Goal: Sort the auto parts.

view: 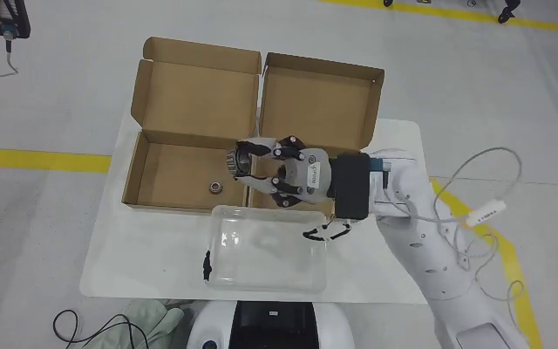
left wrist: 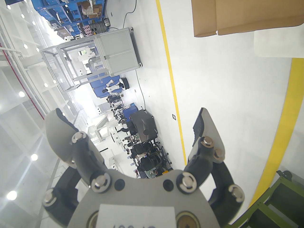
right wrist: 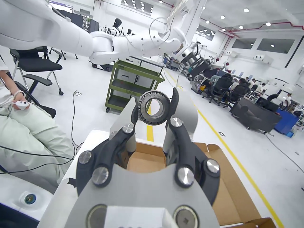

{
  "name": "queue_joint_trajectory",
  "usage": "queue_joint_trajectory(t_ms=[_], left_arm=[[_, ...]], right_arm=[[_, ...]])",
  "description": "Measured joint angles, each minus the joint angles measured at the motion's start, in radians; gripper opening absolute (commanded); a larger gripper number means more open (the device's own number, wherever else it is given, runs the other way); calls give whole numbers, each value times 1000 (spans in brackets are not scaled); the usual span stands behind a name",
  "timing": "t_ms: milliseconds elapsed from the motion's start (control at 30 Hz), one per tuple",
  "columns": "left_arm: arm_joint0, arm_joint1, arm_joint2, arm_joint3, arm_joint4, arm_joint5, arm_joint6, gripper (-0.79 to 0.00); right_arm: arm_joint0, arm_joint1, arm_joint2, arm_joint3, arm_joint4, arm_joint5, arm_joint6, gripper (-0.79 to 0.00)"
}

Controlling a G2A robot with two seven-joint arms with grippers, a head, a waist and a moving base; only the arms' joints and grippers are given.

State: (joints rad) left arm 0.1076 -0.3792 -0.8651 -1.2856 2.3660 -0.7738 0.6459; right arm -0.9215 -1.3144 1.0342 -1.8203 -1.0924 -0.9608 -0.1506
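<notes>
My right gripper (view: 247, 161) hangs over the left cardboard box (view: 166, 174), near the wall it shares with the right box (view: 318, 96), and is shut on a steel tapered roller bearing (view: 235, 160). In the right wrist view the bearing (right wrist: 150, 119) is pinched by its sides between the black fingertips of the gripper (right wrist: 154, 106), its bore facing the camera. A smaller bearing (view: 214, 186) lies on the left box's floor. My left gripper (left wrist: 129, 119) is open with nothing in it, raised off the table and facing the floor beyond the box flaps (left wrist: 237, 5).
A clear plastic container (view: 268, 249) stands at the front of the white table (view: 139, 253), with a small black piece (view: 207, 262) by its left corner. Both boxes have their lids folded back. A green cart (right wrist: 133, 81) stands beyond the table.
</notes>
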Motion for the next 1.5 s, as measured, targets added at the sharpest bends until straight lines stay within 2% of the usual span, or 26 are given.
queue_joint_trajectory(t_ms=[400,867,1200,1500], left_arm=[[0,0,0,0,0,0,0,0],[0,0,0,0,0,0,0,0],[0,0,0,0,0,0,0,0],[0,0,0,0,0,0,0,0]], right_arm=[[-13,15,76,-65,67,-14,28,-785],[-16,21,78,-87,84,-6,63,-785],[-35,22,64,-38,54,-5,35,-785],[-43,13,7,69,17,8,-15,-785]])
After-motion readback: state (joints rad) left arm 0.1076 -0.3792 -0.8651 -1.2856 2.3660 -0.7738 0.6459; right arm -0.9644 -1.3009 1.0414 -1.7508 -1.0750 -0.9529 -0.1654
